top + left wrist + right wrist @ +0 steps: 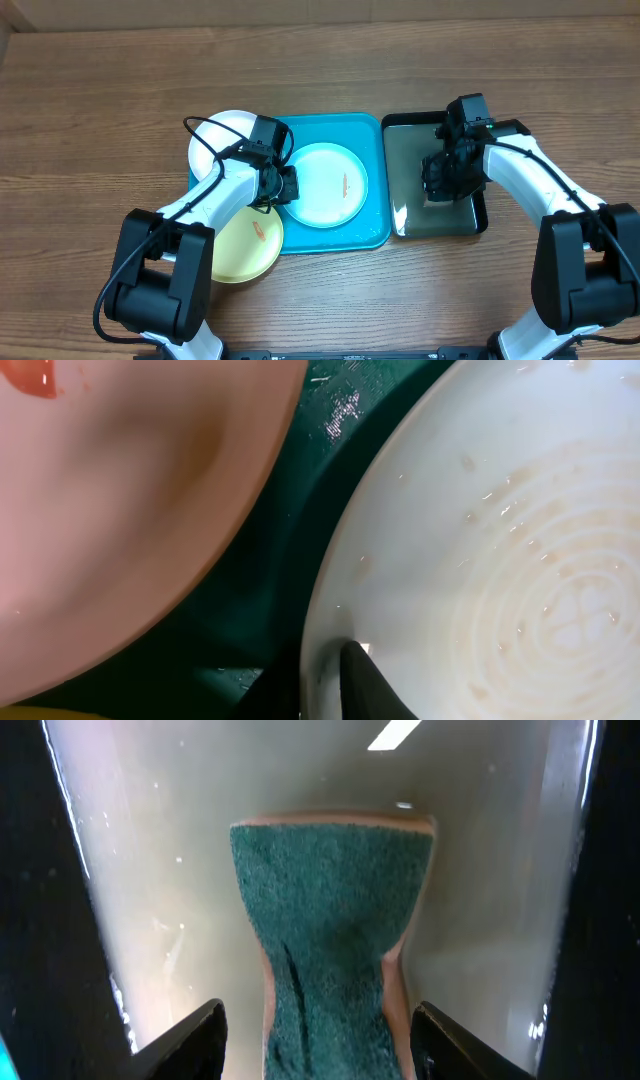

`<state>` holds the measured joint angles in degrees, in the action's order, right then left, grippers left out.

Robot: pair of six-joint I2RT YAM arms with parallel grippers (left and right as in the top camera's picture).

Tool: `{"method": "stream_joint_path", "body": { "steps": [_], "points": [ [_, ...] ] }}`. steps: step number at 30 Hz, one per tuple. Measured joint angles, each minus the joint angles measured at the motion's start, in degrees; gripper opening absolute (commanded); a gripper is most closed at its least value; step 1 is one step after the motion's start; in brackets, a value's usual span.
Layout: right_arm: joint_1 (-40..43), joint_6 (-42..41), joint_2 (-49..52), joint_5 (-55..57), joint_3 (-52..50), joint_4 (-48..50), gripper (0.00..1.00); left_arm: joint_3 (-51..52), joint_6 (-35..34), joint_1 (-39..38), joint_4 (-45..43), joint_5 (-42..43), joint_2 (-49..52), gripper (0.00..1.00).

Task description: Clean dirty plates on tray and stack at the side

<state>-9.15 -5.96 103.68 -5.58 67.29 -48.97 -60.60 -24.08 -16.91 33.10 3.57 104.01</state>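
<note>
While the pale cyan plate [330, 185] lies flat in the middle of the tray [372, 228], its left rim is held by the left hand [284, 184], which is almost closed. In the left wrist view the plate's edge is seen pinched between the dark fingers [365, 680], and faint rings and dried marks can be made out on the plate's face. A thin orange smear is seen right of the plate's centre from overhead.

The white plate [222, 140] is found at the far left, overlapping the tray's left rim. The yellow-green plate [245, 245] lies at the near left, mostly over the tray, covering its near left corner, with an orange smear on its far part.

To the right of the teal tray, just beside it, a black tray [410, 150] is set. The right hand [448, 178] is held low over it, with its jaws standing apart. Between them, in the right wrist view, a green sponge [330, 920] is seen lying on the glossy surface, narrowed at its waist. A gap is left on either side, so the sponge is not gripped and nothing is held by that hand.
</note>
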Motion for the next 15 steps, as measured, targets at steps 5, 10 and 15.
{"method": "stream_joint_path", "body": {
  "steps": [5, 10, 15],
  "points": [
    [0.00, 0.00, 0.00, 0.00, -2.71, 3.74, 0.52, 0.02, 0.02, 0.00, -0.15, 0.00, 0.02, 0.18],
    [0.00, 0.04, 0.00, 0.04, -4.09, 4.87, 0.45, 0.02, 0.02, 0.00, -0.20, 0.00, 0.04, 0.19],
    [0.00, 0.46, 0.00, 0.07, -4.09, 5.68, 0.19, 0.02, 0.02, 0.00, -0.59, -0.02, 0.04, 0.22]
  ]
}}
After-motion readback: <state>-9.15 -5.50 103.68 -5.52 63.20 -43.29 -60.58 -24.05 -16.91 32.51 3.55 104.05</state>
